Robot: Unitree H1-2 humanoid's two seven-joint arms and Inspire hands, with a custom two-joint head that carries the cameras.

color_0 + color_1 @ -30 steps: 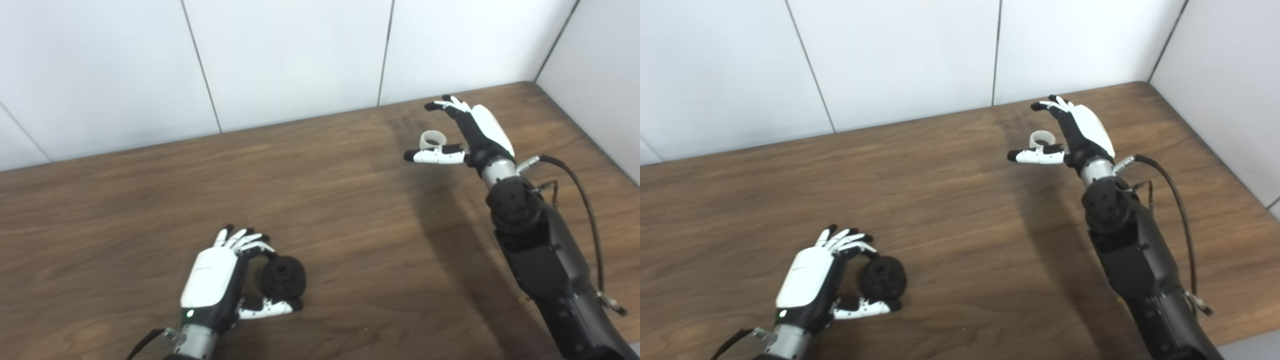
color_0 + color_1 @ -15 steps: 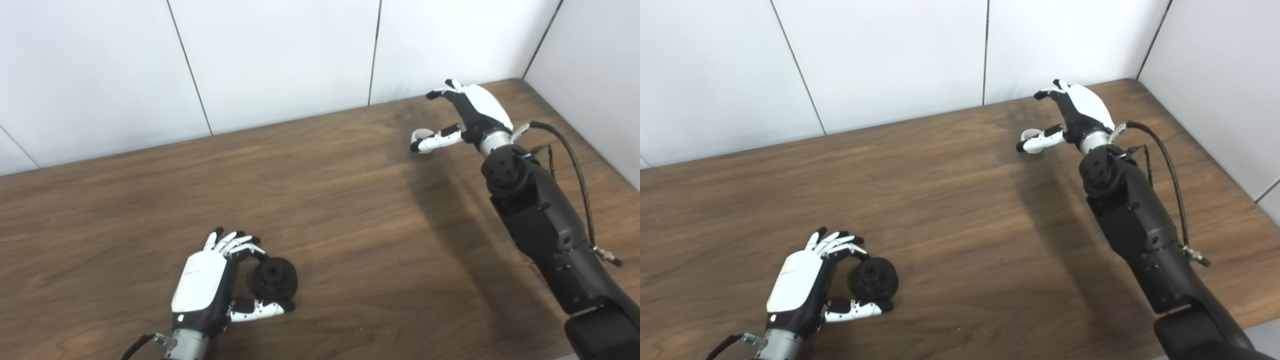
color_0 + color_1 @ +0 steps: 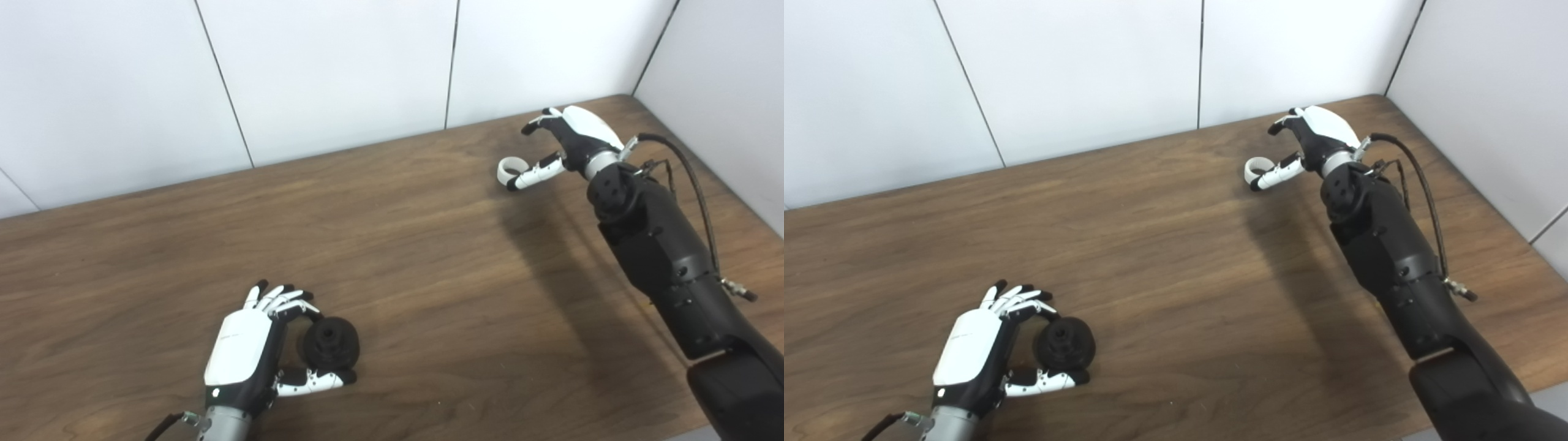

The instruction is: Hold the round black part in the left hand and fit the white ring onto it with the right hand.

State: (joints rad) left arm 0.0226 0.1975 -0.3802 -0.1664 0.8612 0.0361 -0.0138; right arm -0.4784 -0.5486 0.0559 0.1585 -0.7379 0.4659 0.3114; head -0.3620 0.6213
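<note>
The round black part (image 3: 331, 343) rests on the wooden table near the front left. My left hand (image 3: 245, 352) is closed around it, curled fingers (image 3: 288, 303) on its upper left edge and the thumb along its lower edge. The white ring (image 3: 510, 166) lies flat on the table at the far right. My right hand (image 3: 572, 138) is open just right of the ring. Its thumb (image 3: 534, 176) stretches along the ring's near side, touching or nearly touching it, while the fingers (image 3: 536, 124) arch above the table behind it.
The brown table (image 3: 429, 275) ends at white wall panels (image 3: 343, 67) along the back and the right side. A black cable (image 3: 689, 177) loops off my right forearm (image 3: 661, 257).
The right hand has dropped lower over the ring, its thumb now at table level beside it and its fingers more curled. The left hand and black part keep their pose; the camera view shifted slightly.
</note>
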